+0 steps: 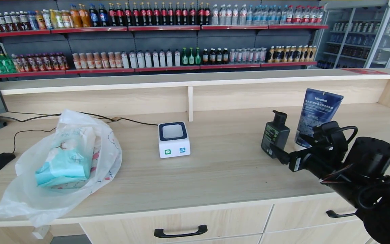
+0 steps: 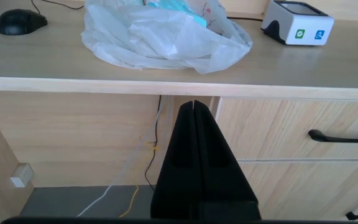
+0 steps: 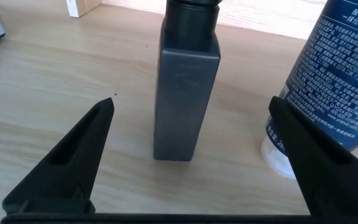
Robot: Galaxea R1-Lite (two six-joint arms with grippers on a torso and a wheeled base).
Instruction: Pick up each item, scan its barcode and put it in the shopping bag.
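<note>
1. The right jaws are spread wide and grasp nothing. They sit low at the right of the counter (image 1: 229, 176), just on the near side of the upright dark pump bottle (image 1: 275, 135).
2. The left jaws are pressed together and empty, just in front of the counter's near edge, facing the shopping bag (image 1: 29, 189).
3. The step in hand looks like the grasp. Advance until both tips flank the bottle's flat sides, then close on the body below the pump.
4. Keep the right tip clear of the blue tube (image 1: 318, 115), which stands just beside the bottle and could topple.
5. The scanner (image 1: 174, 139) sits mid-counter. The bag at far left holds a teal pack (image 1: 66, 159).
</note>
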